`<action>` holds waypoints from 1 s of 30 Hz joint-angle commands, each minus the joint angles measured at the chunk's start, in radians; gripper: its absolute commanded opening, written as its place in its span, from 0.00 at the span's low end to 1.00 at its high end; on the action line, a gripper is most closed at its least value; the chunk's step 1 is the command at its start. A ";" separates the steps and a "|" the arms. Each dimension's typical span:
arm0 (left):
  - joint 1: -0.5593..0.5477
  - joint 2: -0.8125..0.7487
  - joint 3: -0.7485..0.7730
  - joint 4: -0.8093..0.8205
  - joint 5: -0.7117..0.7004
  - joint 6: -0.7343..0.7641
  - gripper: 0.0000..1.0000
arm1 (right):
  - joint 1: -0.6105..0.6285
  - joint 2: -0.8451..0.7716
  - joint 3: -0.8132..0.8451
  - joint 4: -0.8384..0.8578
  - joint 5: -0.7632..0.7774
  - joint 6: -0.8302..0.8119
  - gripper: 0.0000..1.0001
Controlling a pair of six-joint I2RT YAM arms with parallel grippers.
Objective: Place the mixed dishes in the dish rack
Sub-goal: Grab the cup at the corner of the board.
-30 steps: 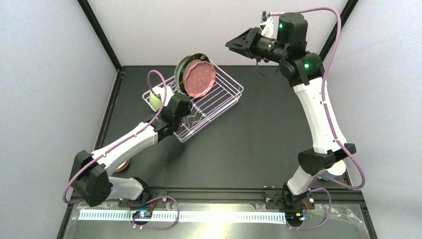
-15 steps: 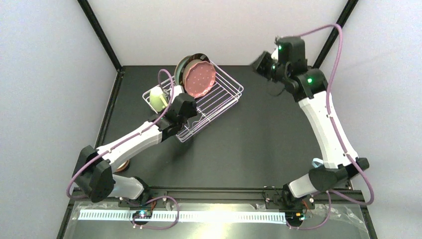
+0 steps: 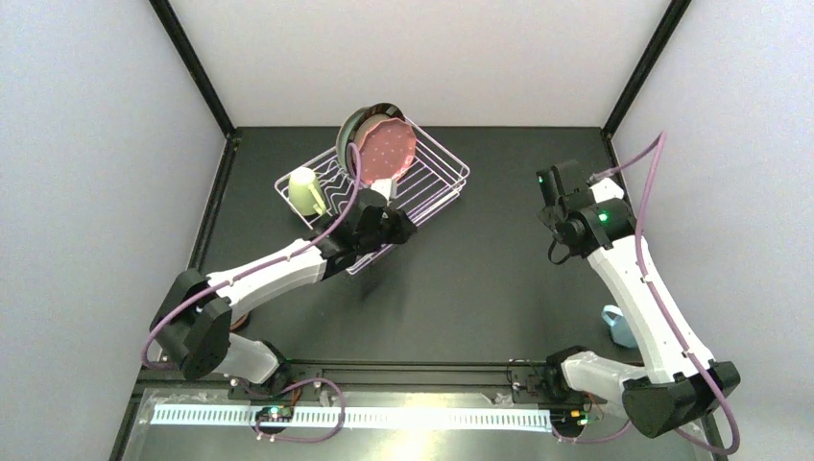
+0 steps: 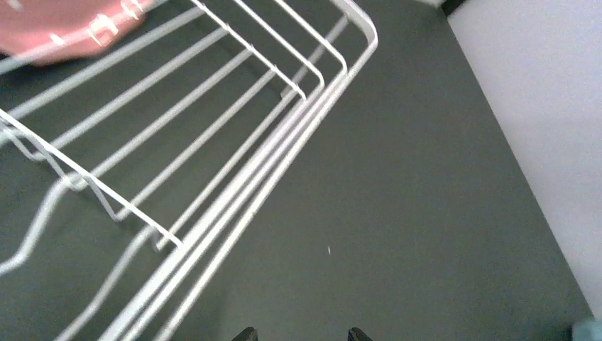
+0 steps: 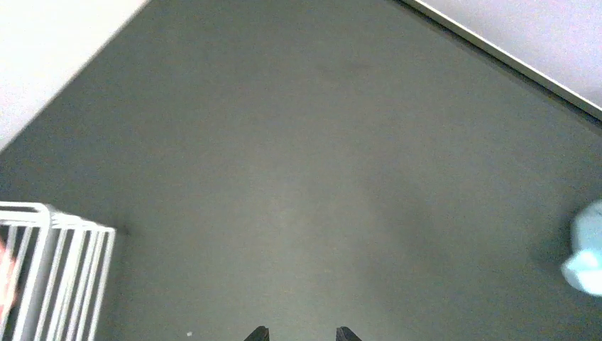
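Since a second ago the right arm (image 3: 634, 279) has swung down from high at the back to low over the 3 o'clock side of the table (image 3: 480, 279). The left arm (image 3: 278, 269) has slid across the dish rack (image 3: 443, 188) toward its 5 o'clock side, baring the mug it covered. That rack, a white wire basket, sits at about 11 o'clock on the dark table, its long axis running from 8 o'clock to 2 o'clock. A pink plate (image 3: 386, 152) stands on edge at the rack's 12 o'clock end, its face turned toward 5 o'clock. A green plate (image 3: 349, 133) with a dark rim stands just behind it, facing the same way. A pale green mug (image 3: 305, 192) rests in the rack's 8 o'clock corner; whether it lies or stands I cannot tell. A light blue mug (image 3: 617, 327) sits on the table at 4 o'clock, near the edge and well apart from the rack, partly hidden by the right arm. The left claw (image 4: 299, 334) hangs over bare table just outside the rack's rim, its tips apart with nothing between them. The right claw (image 5: 298, 332) hangs over bare table too, tips apart and holding nothing, with the blue mug at its 5 o'clock.
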 commanded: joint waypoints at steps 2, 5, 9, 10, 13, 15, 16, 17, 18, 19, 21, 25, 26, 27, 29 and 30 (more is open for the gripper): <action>-0.029 0.012 -0.052 0.090 0.181 0.053 0.71 | -0.066 -0.053 -0.114 -0.116 0.067 0.164 0.54; -0.041 0.016 -0.064 0.091 0.221 0.075 0.72 | -0.149 -0.068 -0.189 -0.114 0.031 0.183 0.54; -0.050 0.016 -0.102 0.102 0.263 0.091 0.72 | -0.214 -0.043 -0.224 -0.114 0.051 0.189 0.54; -0.050 0.014 -0.112 0.105 0.271 0.093 0.71 | -0.231 -0.033 -0.225 -0.115 0.061 0.188 0.54; -0.050 0.008 -0.138 0.105 0.295 0.107 0.72 | -0.284 -0.016 -0.233 -0.115 0.087 0.184 0.54; -0.051 0.002 -0.150 0.105 0.306 0.117 0.71 | -0.334 -0.010 -0.242 -0.115 0.098 0.173 0.54; -0.050 -0.001 -0.160 0.106 0.310 0.122 0.72 | -0.361 -0.006 -0.246 -0.114 0.104 0.164 0.54; -0.050 -0.003 -0.165 0.106 0.313 0.125 0.72 | -0.397 -0.003 -0.247 -0.114 0.109 0.151 0.55; -0.050 -0.003 -0.170 0.107 0.318 0.127 0.71 | -0.426 0.000 -0.246 -0.115 0.113 0.136 0.55; -0.051 -0.003 -0.174 0.109 0.324 0.128 0.71 | -0.458 0.001 -0.243 -0.115 0.116 0.120 0.55; -0.051 -0.002 -0.179 0.116 0.337 0.127 0.71 | -0.509 -0.001 -0.239 -0.115 0.128 0.093 0.55; -0.052 -0.007 -0.170 0.109 0.355 0.134 0.71 | -0.627 -0.007 -0.242 -0.091 0.140 0.029 0.56; -0.053 -0.010 -0.167 0.103 0.357 0.140 0.71 | -0.669 -0.011 -0.245 -0.078 0.135 0.005 0.56; -0.053 -0.012 -0.165 0.095 0.357 0.145 0.71 | -0.691 -0.014 -0.248 -0.063 0.128 -0.018 0.56; -0.053 -0.018 -0.163 0.083 0.357 0.152 0.71 | -0.753 -0.020 -0.260 -0.028 0.107 -0.069 0.57; -0.053 -0.021 -0.162 0.079 0.357 0.154 0.71 | -0.770 -0.019 -0.266 -0.017 0.100 -0.081 0.57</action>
